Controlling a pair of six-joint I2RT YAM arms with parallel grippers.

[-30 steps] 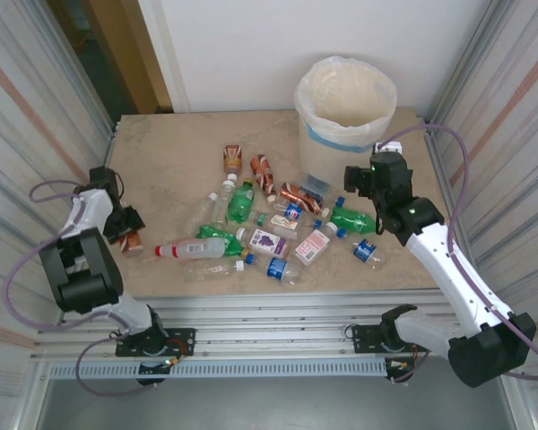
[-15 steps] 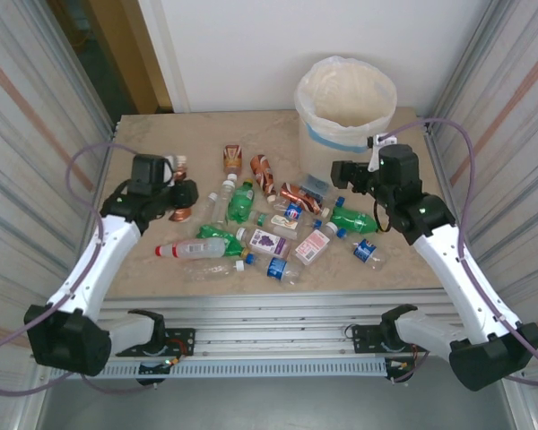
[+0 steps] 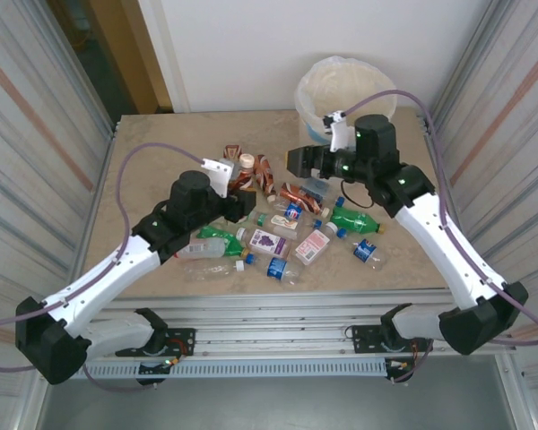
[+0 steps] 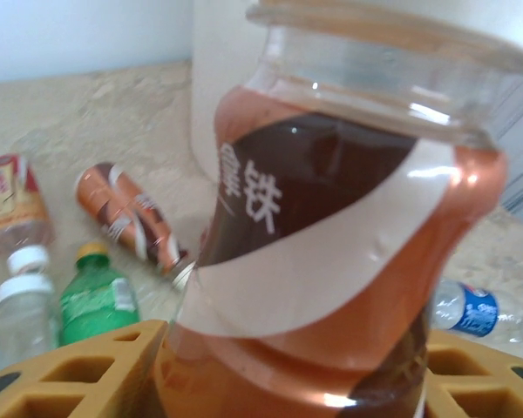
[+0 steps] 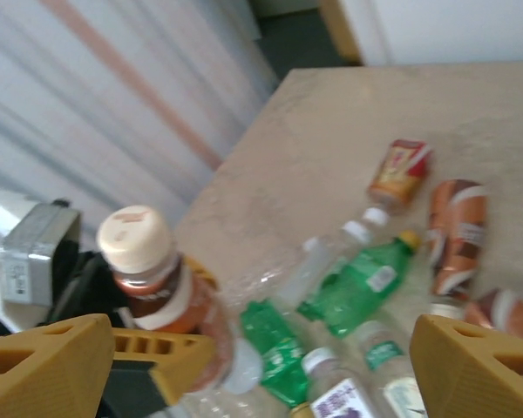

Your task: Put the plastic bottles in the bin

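Clamping a brown-orange plastic bottle (image 4: 331, 244) upright, left gripper (image 3: 236, 191) seems bound for the right one to hand it over; right gripper (image 3: 298, 162) gapes, empty.

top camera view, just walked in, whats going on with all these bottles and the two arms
Two robot arms are clearing small plastic bottles into the tall white bin at the table's far right. The left gripper is shut on a brown-orange plastic bottle with a cream cap, held upright over the pile. The right gripper hangs open near the bin. The other bottles, clear, green and brown, lie scattered on the beige table.
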